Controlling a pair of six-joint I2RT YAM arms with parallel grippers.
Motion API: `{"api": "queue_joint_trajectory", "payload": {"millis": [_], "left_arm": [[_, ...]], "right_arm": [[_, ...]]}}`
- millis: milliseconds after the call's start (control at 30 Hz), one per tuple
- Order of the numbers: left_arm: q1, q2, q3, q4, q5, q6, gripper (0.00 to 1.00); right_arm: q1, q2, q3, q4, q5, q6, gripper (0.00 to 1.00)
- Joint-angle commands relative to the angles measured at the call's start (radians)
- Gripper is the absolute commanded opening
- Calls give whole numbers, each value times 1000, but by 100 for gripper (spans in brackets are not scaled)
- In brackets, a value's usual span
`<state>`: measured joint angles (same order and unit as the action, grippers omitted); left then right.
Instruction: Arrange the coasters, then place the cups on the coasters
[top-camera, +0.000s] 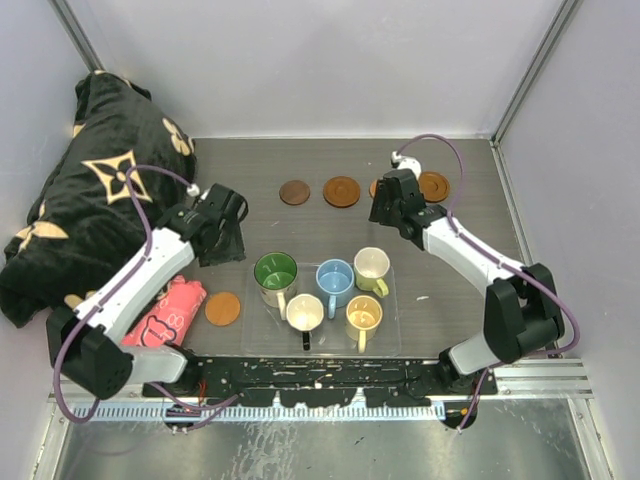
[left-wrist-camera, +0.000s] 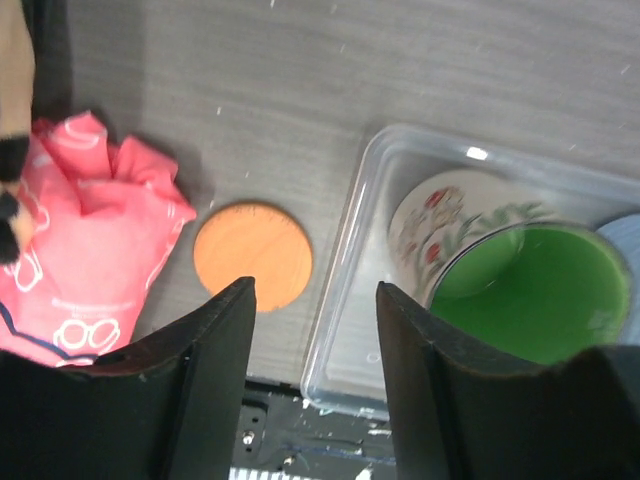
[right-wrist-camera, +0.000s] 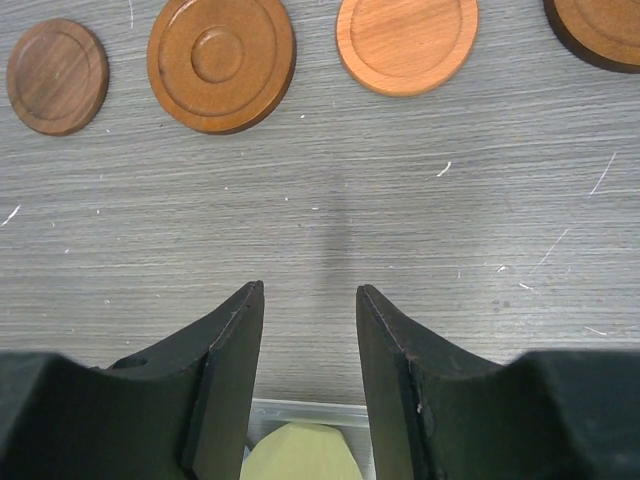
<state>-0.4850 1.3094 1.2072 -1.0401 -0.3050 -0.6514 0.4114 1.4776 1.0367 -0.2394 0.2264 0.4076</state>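
Observation:
Four coasters lie in a row at the back: a dark one (top-camera: 294, 192) (right-wrist-camera: 57, 76), a ringed brown one (top-camera: 341, 191) (right-wrist-camera: 221, 62), an orange one (right-wrist-camera: 406, 42) and a dark-rimmed one (top-camera: 434, 186) (right-wrist-camera: 600, 25). A fifth, orange coaster (top-camera: 223, 308) (left-wrist-camera: 252, 255) lies front left. The green (top-camera: 276, 272) (left-wrist-camera: 535, 290), blue (top-camera: 334, 278), cream (top-camera: 371, 265), white (top-camera: 304, 313) and yellow (top-camera: 364, 315) cups stand in a clear tray. My left gripper (top-camera: 222, 243) (left-wrist-camera: 315, 300) hovers open over the tray's left edge, beside the orange coaster. My right gripper (top-camera: 385, 208) (right-wrist-camera: 310, 290) is open and empty above bare table, between the row and the tray.
The clear tray (top-camera: 395, 335) (left-wrist-camera: 345, 290) sits front centre. A pink pouch (top-camera: 165, 310) (left-wrist-camera: 90, 250) lies left of the front coaster. A large black patterned cloth (top-camera: 90, 200) fills the left side. Enclosure walls stand at the back and sides.

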Motion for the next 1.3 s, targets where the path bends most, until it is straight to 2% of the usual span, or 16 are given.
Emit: {"api": "queue_joint_trajectory", "payload": {"millis": [0, 400, 767, 933, 1267], "left_arm": [[-6, -90, -90, -93, 69, -74, 56], [-10, -220, -271, -152, 194, -163, 68], [-21, -217, -420, -121, 266, -270, 68], [-20, -206, -491, -46, 249, -292, 68], [-19, -131, -526, 62, 168, -310, 67]], "right_arm": [[14, -51, -3, 43, 1, 18, 48], [37, -60, -6, 39, 2, 21, 48], [42, -83, -35, 40, 10, 23, 48], [42, -93, -51, 43, 14, 20, 49], [42, -94, -49, 43, 22, 11, 48]]}}
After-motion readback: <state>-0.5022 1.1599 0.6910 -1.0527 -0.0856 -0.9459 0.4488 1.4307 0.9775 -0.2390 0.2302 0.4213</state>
